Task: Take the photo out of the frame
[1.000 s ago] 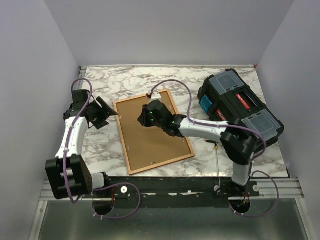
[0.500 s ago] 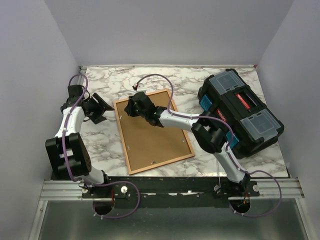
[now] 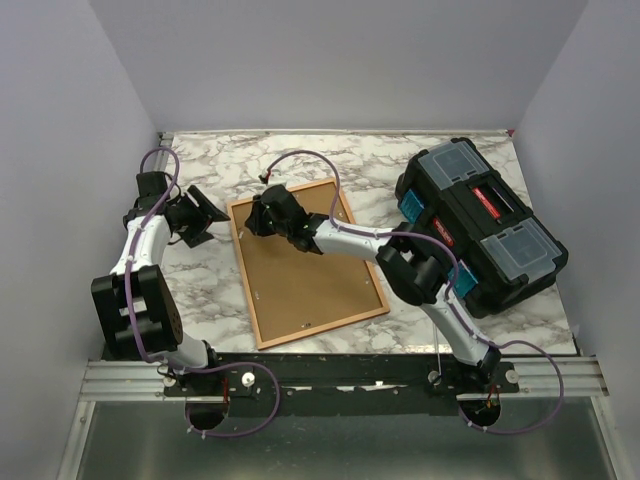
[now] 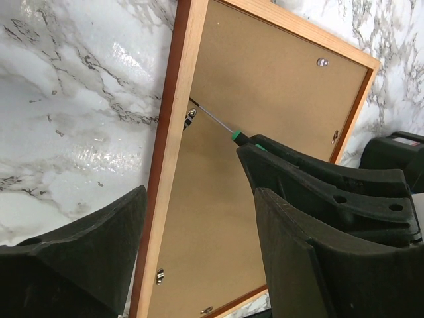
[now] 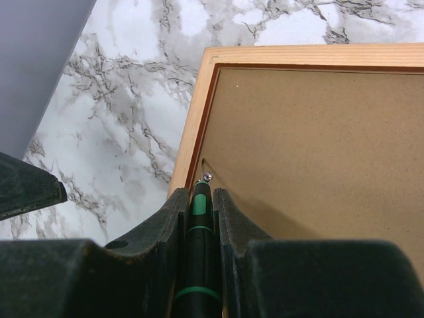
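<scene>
The frame lies face down on the marble table, its brown back board up inside the orange-red wood rim. The photo is hidden under the board. My right gripper is shut on a green-and-black screwdriver. The screwdriver's thin shaft reaches a small metal clip by the frame's left rail, near the far corner. My left gripper hangs open just left of the frame; its fingers straddle the left rail from above and hold nothing.
A black toolbox with clear-lidded compartments sits at the right of the table. More metal clips hold the board along the frame's edges. Grey walls close in on the left, the back and the right.
My right gripper has carried the screwdriver from the frame's upper middle to its far left corner. The left gripper moved a little toward the back of the table.
</scene>
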You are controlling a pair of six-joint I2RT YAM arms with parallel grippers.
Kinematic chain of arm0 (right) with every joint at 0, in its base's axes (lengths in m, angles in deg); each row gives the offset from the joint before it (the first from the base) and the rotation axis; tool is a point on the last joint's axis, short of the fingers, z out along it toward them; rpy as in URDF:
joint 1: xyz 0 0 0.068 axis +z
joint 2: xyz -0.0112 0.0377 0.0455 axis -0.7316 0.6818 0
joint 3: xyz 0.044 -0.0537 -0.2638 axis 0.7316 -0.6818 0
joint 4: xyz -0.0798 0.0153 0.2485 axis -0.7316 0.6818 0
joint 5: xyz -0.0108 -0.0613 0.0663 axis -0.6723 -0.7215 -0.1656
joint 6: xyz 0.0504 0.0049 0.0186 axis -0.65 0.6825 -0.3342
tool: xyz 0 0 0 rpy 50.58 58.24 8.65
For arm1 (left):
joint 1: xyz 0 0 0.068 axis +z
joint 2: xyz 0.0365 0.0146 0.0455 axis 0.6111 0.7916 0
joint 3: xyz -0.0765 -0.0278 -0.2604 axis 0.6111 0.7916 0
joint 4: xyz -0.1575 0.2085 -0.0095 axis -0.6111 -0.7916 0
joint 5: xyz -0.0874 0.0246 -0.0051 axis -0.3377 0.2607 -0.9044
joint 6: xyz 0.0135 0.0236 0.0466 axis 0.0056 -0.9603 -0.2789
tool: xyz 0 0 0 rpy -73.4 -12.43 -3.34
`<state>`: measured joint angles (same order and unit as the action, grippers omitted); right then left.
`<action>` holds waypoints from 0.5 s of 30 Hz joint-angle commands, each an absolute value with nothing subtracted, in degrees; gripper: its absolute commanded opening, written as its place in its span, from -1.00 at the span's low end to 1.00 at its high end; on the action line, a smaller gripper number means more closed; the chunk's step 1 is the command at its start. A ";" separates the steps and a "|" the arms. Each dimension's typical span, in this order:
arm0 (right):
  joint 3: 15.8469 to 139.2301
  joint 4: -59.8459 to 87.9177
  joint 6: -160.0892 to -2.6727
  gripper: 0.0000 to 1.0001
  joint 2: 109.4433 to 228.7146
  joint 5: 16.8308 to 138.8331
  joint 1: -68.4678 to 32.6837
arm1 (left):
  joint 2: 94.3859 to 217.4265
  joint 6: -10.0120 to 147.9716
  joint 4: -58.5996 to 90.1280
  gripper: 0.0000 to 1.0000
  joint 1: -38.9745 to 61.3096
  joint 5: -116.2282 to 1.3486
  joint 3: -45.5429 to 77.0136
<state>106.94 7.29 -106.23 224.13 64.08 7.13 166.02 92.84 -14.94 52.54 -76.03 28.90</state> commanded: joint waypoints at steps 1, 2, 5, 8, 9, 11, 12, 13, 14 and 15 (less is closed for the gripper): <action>107.97 11.06 -105.74 -0.99 225.60 64.70 7.47 | 164.69 91.68 -13.03 0.36 52.34 -77.46 29.63; 107.44 11.00 -105.61 -0.99 225.21 64.68 7.56 | 164.53 91.61 -12.88 0.36 52.34 -77.57 29.72; 106.12 10.98 -105.34 -0.99 224.39 64.48 8.03 | 164.26 91.68 -12.58 0.36 52.35 -77.48 29.90; 105.19 11.06 -104.53 -0.99 223.55 63.89 8.82 | 164.31 91.63 -12.71 0.36 52.36 -77.48 29.73; 105.10 11.30 -104.31 -0.99 223.36 63.55 9.04 | 164.28 91.59 -12.68 0.36 52.35 -77.50 29.74; 104.91 11.72 -104.08 -0.99 223.05 62.95 9.32 | 164.33 91.59 -12.77 0.36 52.34 -77.35 29.72; 104.71 11.98 -104.05 -0.99 222.85 62.11 9.53 | 164.28 91.51 -12.83 0.36 52.39 -77.25 29.72; 104.44 12.15 -103.94 -0.99 222.61 61.69 9.63 | 164.18 91.50 -12.94 0.36 52.40 -77.13 29.72; 104.27 12.34 -103.87 -0.99 222.39 61.33 9.69 | 164.21 91.42 -12.97 0.36 52.35 -77.05 29.72; 104.06 12.43 -103.83 -0.99 222.18 61.24 9.80 | 164.18 91.41 -12.96 0.36 52.34 -76.96 29.72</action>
